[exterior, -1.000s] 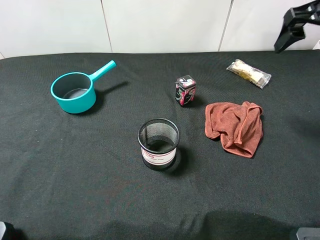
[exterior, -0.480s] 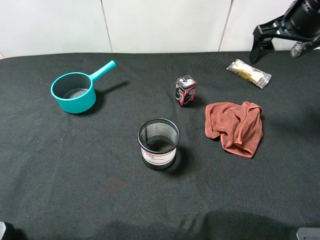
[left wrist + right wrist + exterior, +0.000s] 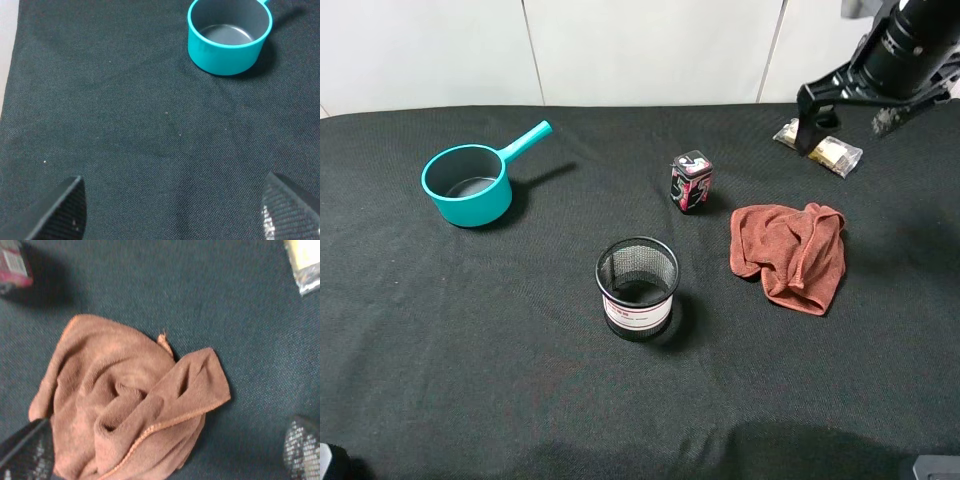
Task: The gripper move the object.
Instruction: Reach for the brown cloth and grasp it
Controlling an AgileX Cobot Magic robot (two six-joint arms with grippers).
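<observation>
The left fingers [image 3: 65, 212] are spread wide, with a round teal plastic pot [image 3: 230, 35] well ahead of them on the black woven desk [image 3: 125, 125]. The right fingers [image 3: 27, 452] are likewise spread, above the crumpled rust-brown cloth [image 3: 130, 405] and clear of it; a crinkly clear packet [image 3: 302, 262] lies just beyond

The tabletop [image 3: 470, 350] is black with a fine woven grain. Ahead of the left fingers [image 3: 62, 212], black with cross-hatched pads, the saucepan [image 3: 229, 37] is teal outside and dark grey inside. Seen between the right fingers [image 3: 27, 452], also black, the cloth [image 3: 127, 400] is rust-brown with a lighter orange stitched hem. The packet [image 3: 837, 153] beside them is clear over pale yellow. The box [image 3: 691, 182] is pink, black and white. The mesh cup [image 3: 637, 288] is black with a white, red-striped label.
</observation>
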